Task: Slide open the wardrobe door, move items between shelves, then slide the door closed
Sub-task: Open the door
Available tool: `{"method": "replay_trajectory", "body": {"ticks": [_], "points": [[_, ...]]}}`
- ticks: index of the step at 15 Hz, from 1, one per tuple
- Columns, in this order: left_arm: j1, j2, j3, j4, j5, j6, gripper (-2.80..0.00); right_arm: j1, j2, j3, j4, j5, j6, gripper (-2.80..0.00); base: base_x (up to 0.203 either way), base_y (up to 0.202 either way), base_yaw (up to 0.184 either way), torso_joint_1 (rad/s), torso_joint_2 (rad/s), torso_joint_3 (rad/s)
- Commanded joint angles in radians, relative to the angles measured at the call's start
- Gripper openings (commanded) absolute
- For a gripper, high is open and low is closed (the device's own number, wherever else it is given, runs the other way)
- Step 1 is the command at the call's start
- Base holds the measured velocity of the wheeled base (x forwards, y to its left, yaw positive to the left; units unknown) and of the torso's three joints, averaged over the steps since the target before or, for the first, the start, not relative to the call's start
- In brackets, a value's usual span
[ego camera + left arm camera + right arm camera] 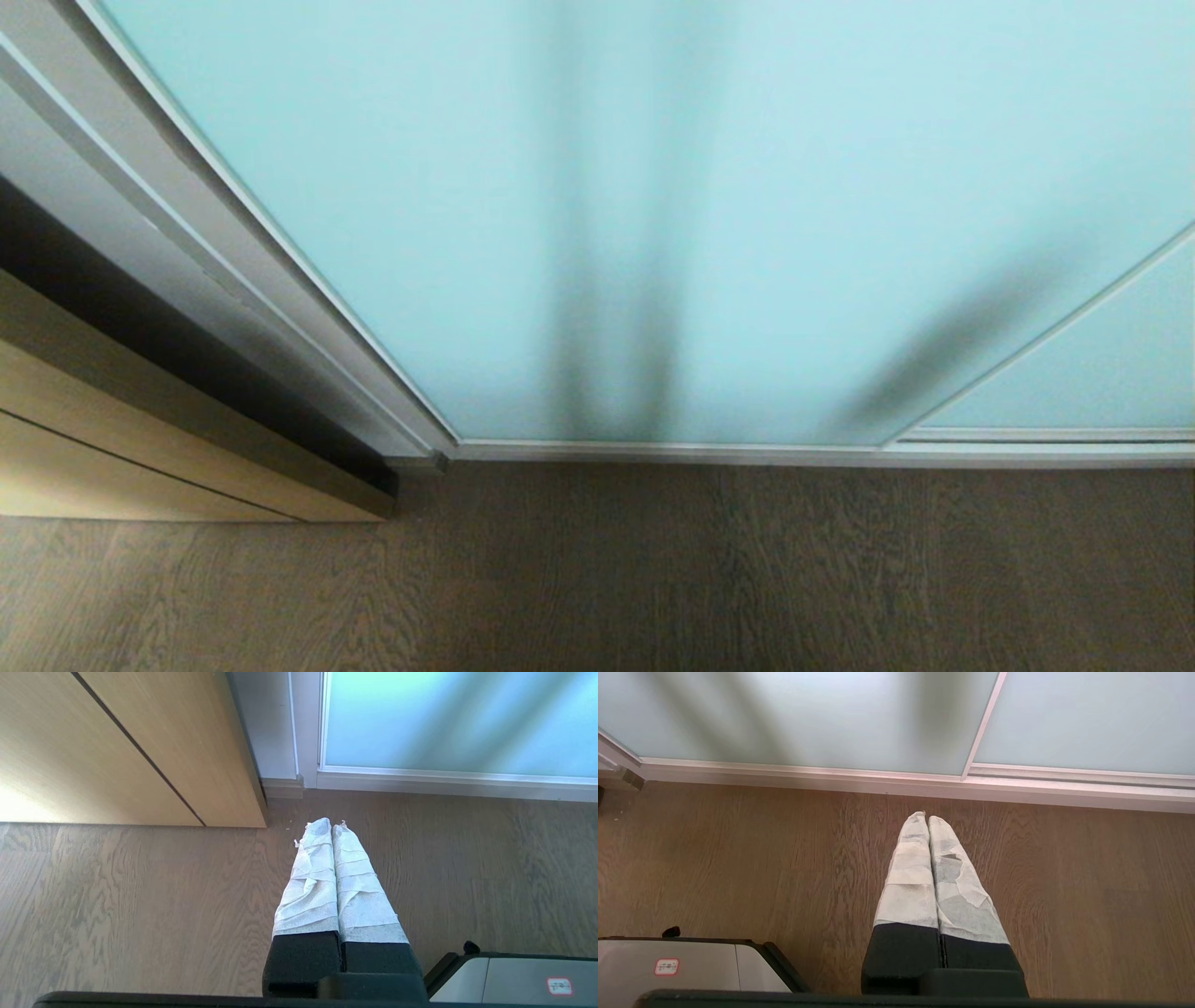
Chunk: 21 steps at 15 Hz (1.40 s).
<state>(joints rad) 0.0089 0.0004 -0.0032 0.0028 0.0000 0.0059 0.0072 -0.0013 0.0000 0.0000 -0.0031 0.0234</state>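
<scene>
Far left of the head view: a tan wood-grain panel point(140, 448) with a dark horizontal seam, standing on the wood-grain floor point(653, 579); beside it, a dark gap, then a grey-white wardrobe frame post point(187, 243) running down to the floor; the left wrist view shows the same panel point(117, 746) ending just short of the post base

Left pincer point(332, 826): closed, empty; its two white-wrapped fingers point(313, 882) are pressed together along their full length, tips pointing toward the floor point(140, 896) near the corner where the tan panel meets the frame; the tips stand apart from the door rail; a grey part of the robot's base point(514, 980) shows behind the fingers

Centre: the sliding wardrobe door point(653, 205), a frosted pale aqua-blue glass panel in a thin silver-white frame, is fully shut against the left post; its bottom rail point(672, 452) sits at floor level; soft dark vertical shadows show on the glass; the interior is hidden, so the shelves and items cannot be located

Right: a second frosted panel point(1102, 373) overlaps the first behind a slanting frame strip

Right pincer point(928, 817): closed, empty; white-wrapped fingers point(910, 882) pressed together, pointing toward the floor point(738, 858) short of the door point(808, 714) and its bottom rail; a grey part of the robot's base point(691, 966) lies beside it; neither arm appears in the head view
</scene>
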Motion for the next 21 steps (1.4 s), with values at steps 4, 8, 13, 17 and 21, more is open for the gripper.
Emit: {"method": "replay_trajectory", "body": {"ticks": [4,8,13,17,21], "points": [[0.0,-0.002,0.002,0.0,0.0,-0.001,-2.8,0.0,-0.002,0.0,0.0,0.0,0.0,-2.8,0.0,0.0,0.0,0.0,0.0,0.0],[0.0,-0.002,0.002,0.0,0.0,-0.001,-2.8,0.0,-0.002,0.0,0.0,0.0,0.0,-2.8,0.0,0.0,0.0,0.0,0.0,0.0],[0.0,-0.002,0.002,0.0,0.0,-0.004,-2.8,0.0,-0.002,0.0,0.0,0.0,0.0,-2.8,0.0,0.0,0.0,0.0,0.0,0.0],[0.0,-0.002,0.002,0.0,0.0,-0.006,-2.8,0.0,-0.002,0.0,0.0,0.0,0.0,-2.8,0.0,0.0,0.0,0.0,0.0,0.0],[0.0,-0.002,0.002,0.0,0.0,-0.006,-2.8,0.0,-0.002,0.001,0.0,0.0,0.001,-2.8,0.0,0.0,0.0,0.0,0.0,0.0]]}}
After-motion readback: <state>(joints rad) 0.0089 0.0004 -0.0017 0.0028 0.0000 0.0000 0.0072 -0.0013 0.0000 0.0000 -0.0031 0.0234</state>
